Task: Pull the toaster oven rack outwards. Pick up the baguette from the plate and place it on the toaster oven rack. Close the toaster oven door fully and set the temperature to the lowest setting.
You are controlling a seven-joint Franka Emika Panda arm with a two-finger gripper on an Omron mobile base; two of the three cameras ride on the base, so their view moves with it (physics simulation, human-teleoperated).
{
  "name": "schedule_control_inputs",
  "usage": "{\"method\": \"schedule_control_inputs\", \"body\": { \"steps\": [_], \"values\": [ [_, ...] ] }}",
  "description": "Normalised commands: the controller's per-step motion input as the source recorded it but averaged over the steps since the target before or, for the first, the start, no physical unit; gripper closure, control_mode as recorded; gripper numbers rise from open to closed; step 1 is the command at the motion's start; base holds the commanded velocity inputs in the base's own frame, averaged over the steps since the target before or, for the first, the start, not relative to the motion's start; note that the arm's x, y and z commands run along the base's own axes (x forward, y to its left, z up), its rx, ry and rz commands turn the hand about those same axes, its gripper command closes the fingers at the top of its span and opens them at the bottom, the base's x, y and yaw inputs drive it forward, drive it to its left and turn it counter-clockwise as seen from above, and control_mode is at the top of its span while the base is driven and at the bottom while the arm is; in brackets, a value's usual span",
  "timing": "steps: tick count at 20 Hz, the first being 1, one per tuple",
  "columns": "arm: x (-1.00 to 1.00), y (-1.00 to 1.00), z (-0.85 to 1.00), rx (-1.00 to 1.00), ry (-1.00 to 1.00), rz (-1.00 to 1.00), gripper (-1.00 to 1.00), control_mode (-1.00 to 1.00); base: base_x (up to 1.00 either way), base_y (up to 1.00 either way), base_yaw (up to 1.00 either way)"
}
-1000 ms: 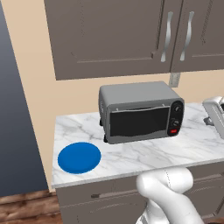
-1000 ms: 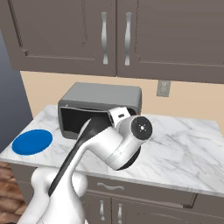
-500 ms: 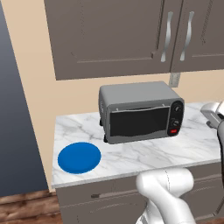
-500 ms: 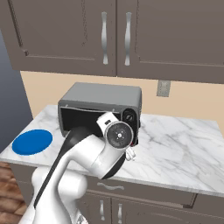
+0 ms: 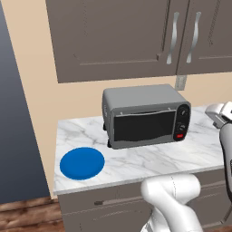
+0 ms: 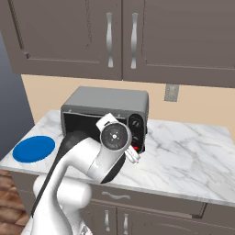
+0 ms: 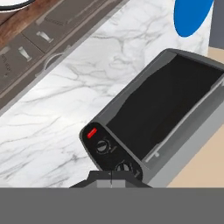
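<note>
Marble counter [image 5: 136,158] carries the boxy grey metal toaster oven [image 5: 145,115], door shut; clenched empty gripper [image 6: 134,155] nears its knobs, apparently for temperature.

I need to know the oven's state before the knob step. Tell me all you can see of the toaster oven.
The toaster oven is a boxy grey metal unit standing upright on the marble counter by the wall. Its dark glass door is shut. The dark right-hand panel holds two black knobs above a red button. Nothing else touches it.

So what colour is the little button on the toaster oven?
Red. The button sits on the toaster oven's dark control panel, clearest in the hand view.
</note>
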Motion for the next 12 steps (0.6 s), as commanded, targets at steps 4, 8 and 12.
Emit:
{"method": "schedule_control_inputs", "body": {
  "steps": [4,8,12],
  "values": [
    [0.06,0.00,0.17,0.00,0.01,0.00,1.00,-1.00,0.00,0.00,0.00],
    [0.16,0.00,0.04,0.00,0.03,0.00,1.00,-1.00,0.00,0.00,0.00],
    [0.13,0.00,0.00,0.00,0.00,0.00,1.00,-1.00,0.00,0.00,0.00]
  ]
}}
